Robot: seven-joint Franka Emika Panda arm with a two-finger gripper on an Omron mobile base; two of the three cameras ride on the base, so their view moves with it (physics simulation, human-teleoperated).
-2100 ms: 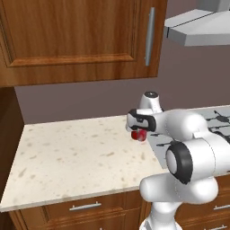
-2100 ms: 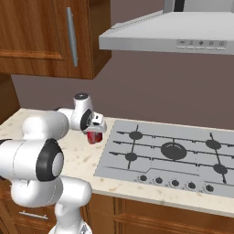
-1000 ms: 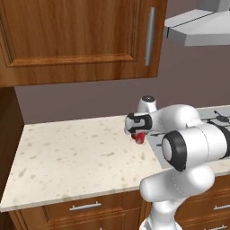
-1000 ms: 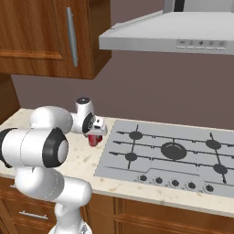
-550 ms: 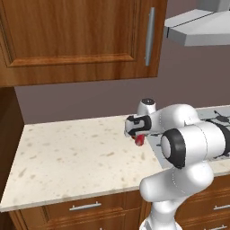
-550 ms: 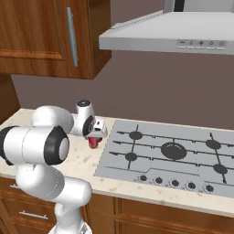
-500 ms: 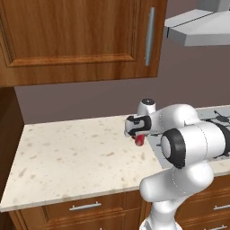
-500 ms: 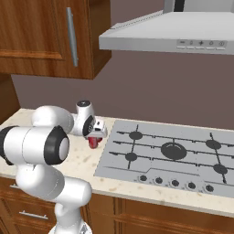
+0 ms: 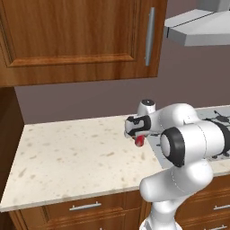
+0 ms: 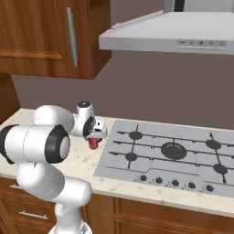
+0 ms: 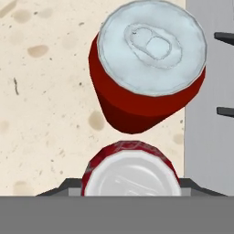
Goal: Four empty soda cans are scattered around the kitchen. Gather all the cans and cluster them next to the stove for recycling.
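Observation:
My gripper [image 11: 131, 185] is shut on a red soda can [image 11: 131, 170], whose silvery end faces the hand camera between the dark fingers. Just beyond it a second red soda can [image 11: 146, 68] stands upright on the speckled counter, pull-tab end up, close to the stove's left edge [image 11: 210, 68]. From the base cameras the gripper [image 9: 137, 134] [image 10: 95, 136] points down at the counter beside the stove [image 10: 169, 155], with the red of a can [image 9: 139, 141] [image 10: 93, 143] showing under it. I cannot tell whether the held can touches the counter.
Beige speckled counter [image 9: 67, 152] stretches left of the arm to a wall end. Wooden upper cabinets [image 9: 81, 36] hang above it, and a grey range hood [image 10: 173, 36] hangs over the stove. Black knobs [image 10: 176, 183] line the stove's front.
The hand has sunk a little toward the counter with the can in it over the last two seconds. In the last half second nothing visibly moves.

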